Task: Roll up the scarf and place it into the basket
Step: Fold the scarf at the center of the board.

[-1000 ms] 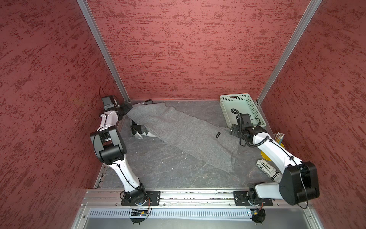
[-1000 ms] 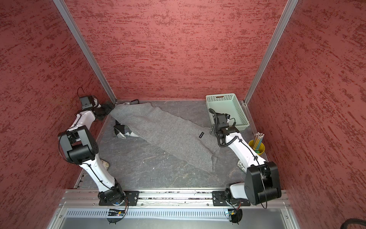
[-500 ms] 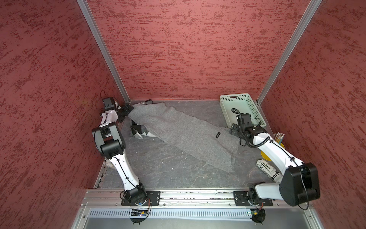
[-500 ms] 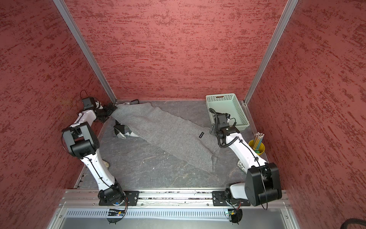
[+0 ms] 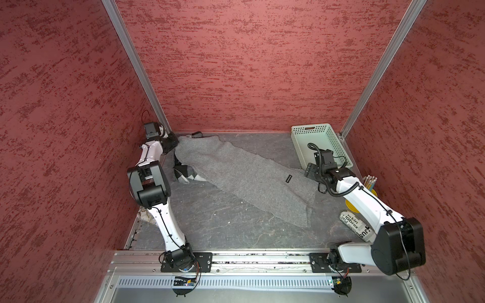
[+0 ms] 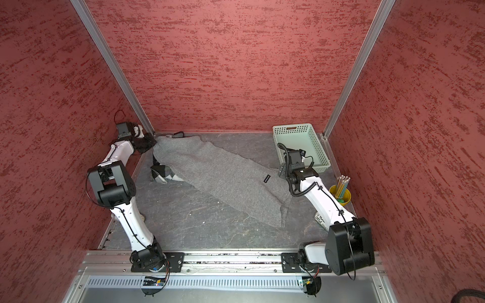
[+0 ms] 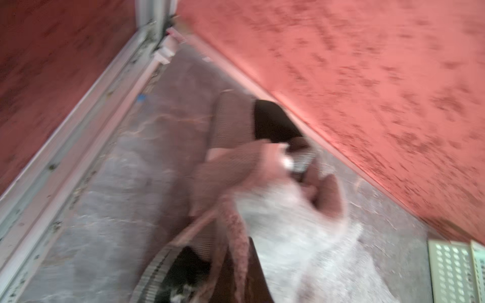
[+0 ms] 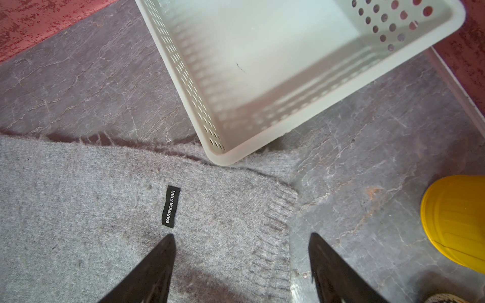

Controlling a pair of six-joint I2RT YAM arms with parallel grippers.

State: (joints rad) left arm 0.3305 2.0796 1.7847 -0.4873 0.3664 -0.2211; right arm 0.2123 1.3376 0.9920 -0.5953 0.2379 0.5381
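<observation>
The grey scarf lies flat, running diagonally from the far left corner toward the near right. It carries a small black label. My left gripper is at the scarf's far left corner. The left wrist view is blurred, but a fold of the scarf runs into the jaws, which are shut on it. My right gripper hangs open over the scarf's other end, one fingertip above the fabric. The pale mint basket stands empty beside it, far right.
A yellow pencil cup stands at the right wall. A printed white can lies under the right arm. A dark-and-white patterned cloth pokes out from under the scarf's left part. Red walls enclose three sides.
The left wrist has swung into the far left corner and its jaws have gone from open to shut on the scarf's corner. The right arm has stayed put.
</observation>
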